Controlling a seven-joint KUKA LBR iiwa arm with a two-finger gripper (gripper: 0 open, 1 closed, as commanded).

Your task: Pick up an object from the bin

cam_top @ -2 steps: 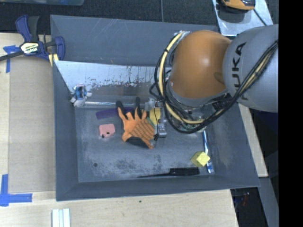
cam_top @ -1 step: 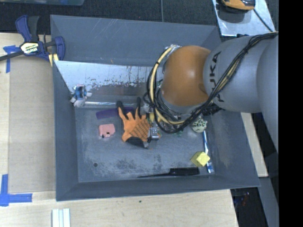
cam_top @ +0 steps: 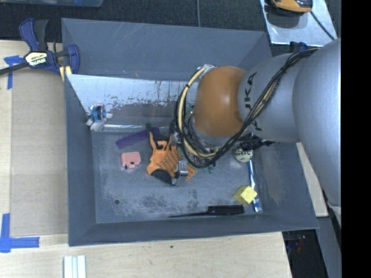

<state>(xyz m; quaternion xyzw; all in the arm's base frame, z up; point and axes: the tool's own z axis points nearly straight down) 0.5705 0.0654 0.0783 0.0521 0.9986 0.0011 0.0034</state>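
My gripper is down in the middle of the bin, mostly hidden under the arm's wrist. It sits at the right edge of an orange, spiky-shaped toy that lies on the bin floor. A small dark piece pokes out beneath the toy. Left of the toy lies a pink block, with a purple strip just above it. I cannot see whether the toy is gripped.
A clear tube with a blue cap lies along the back wall at the left. At the right are a yellow block, a thin blue rod and a small white piece. A black knife lies along the front wall.
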